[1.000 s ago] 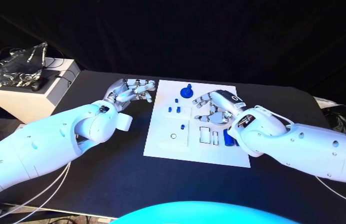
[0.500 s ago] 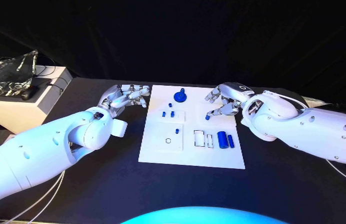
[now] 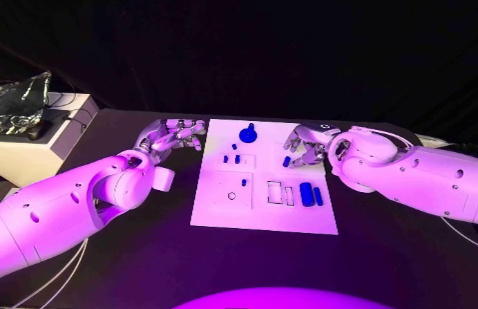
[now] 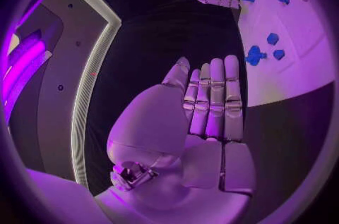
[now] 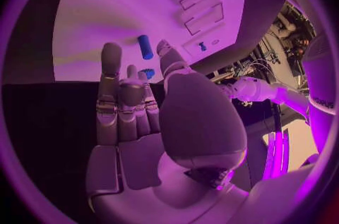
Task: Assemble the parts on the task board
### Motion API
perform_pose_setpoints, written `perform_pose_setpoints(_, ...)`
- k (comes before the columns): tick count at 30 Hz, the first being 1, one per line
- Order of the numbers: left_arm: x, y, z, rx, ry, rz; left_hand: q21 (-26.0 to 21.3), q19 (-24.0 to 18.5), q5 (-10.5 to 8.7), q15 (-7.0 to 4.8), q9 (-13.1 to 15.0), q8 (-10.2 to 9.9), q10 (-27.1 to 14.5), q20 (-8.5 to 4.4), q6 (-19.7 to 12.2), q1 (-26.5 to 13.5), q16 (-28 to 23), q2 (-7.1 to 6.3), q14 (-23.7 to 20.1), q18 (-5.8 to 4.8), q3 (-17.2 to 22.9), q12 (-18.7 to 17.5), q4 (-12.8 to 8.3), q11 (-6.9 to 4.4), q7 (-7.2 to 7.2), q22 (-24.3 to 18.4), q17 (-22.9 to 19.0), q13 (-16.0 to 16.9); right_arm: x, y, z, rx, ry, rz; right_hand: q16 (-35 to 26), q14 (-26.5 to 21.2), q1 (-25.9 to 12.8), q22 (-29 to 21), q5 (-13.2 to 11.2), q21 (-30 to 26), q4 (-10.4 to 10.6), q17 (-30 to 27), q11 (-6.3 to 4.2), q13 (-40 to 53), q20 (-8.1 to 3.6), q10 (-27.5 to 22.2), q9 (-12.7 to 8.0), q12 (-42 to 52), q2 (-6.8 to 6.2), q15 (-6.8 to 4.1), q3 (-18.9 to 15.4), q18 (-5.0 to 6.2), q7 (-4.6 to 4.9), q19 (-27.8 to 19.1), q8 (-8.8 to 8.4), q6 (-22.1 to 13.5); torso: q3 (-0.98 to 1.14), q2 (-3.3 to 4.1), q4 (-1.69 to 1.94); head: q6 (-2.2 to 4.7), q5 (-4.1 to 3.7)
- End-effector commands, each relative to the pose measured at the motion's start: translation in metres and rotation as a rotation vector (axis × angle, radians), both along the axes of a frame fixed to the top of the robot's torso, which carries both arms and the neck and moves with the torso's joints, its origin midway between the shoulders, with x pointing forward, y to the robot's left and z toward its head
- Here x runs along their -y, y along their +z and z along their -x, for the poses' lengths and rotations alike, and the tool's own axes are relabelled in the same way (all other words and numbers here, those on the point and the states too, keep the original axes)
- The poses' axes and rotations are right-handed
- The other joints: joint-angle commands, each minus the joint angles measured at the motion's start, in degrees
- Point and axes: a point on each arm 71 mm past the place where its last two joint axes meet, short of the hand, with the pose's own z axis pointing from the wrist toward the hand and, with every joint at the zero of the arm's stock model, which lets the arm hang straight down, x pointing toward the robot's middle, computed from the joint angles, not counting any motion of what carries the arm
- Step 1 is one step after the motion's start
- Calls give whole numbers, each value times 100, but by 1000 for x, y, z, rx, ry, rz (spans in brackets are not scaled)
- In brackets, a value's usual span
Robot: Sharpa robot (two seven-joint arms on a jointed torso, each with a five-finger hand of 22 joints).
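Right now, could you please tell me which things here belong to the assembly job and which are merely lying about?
Job: white rectangular task board; small blue parts on it, such as the round knobbed piece and two blue cylinders.
Lying about: white side cabinet; crinkled silver bag.

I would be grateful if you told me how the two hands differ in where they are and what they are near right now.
The left hand hovers over black table just off the task board's left edge; the right hand is over the board's right side. A small blue part lies just by the right hand's fingers; none lies beside the left hand. Both hold nothing, fingers apart.
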Motion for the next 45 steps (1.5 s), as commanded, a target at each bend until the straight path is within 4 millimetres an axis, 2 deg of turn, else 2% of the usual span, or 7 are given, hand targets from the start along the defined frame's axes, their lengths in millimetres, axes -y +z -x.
perform_pose_setpoints(1,3,2,1,10,-25,16,36,11,-1,-13,5,-22,-31,-9,-18,-4,8,46,31,0,11,17,21,-8,-14,9,1,4,-1,-3,-1,-6,-2,54,42,-5,-28,19,-30,8,-69,23,10,-3,27,26,1,-5,71,5,71,120,38,198,6,40,-1,2,5,-10,-23)
perform_pose_setpoints(11,3,2,1,8,-22,14,30,12,2,-13,4,-25,-34,-7,-38,-14,4,63,37,1,27,15,44,-7,-7,20,-2,4,-11,-12,2,-37,19,47,77,13,-115,81,-192,30,-215,82,-62,-8,-2,364,1,-19,303,-41,621,108,35,196,10,221,2,2,0,-57,14)
perform_pose_setpoints(20,1,2,1,8,-17,11,27,13,3,-12,5,-23,-35,-7,-40,-21,2,71,37,1,34,16,56,-7,-8,23,-3,5,-11,-16,2,-60,18,58,91,21,-235,163,-145,41,-281,109,-118,-9,-61,619,0,-32,308,-89,1201,50,52,186,6,519,-2,-2,-8,-94,25)
perform_pose_setpoints(30,0,2,2,8,-15,9,27,13,3,-12,5,-23,-35,-7,-40,-21,2,71,37,1,34,16,56,-7,-8,23,-3,5,-13,-18,2,-60,23,58,97,22,-310,219,-140,29,-380,136,-121,-8,-70,620,1,-30,293,-91,1404,39,46,180,6,564,1,-1,-8,-109,19)
perform_pose_setpoints(34,0,2,2,8,-14,9,27,13,3,-12,5,-23,-35,-7,-40,-21,2,71,37,1,34,16,56,-7,-8,23,-3,5,-14,-19,2,-55,22,53,93,22,-264,244,-326,26,-425,140,-135,-10,-75,638,1,-33,371,-98,1619,37,31,176,6,615,-1,3,-5,-124,15)
perform_pose_setpoints(39,0,2,2,7,-13,8,27,13,3,-12,5,-23,-35,-7,-40,-21,2,71,37,1,34,16,56,-7,-8,23,-3,5,-15,-19,3,-47,21,45,96,30,-210,292,-173,29,-489,164,-191,-7,-103,804,39,-29,614,-141,1932,23,-32,172,49,888,1,-1,-7,-143,11)
perform_pose_setpoints(45,-1,2,2,6,-13,8,27,13,3,-12,5,-23,-35,-7,-40,-21,2,71,37,1,34,16,56,-7,-8,23,-3,5,-15,-17,2,-23,-3,4,97,41,-210,364,-103,48,-678,192,-266,-3,-161,1069,99,-30,708,-198,2037,-21,-67,166,37,1093,0,-4,-11,-161,6)
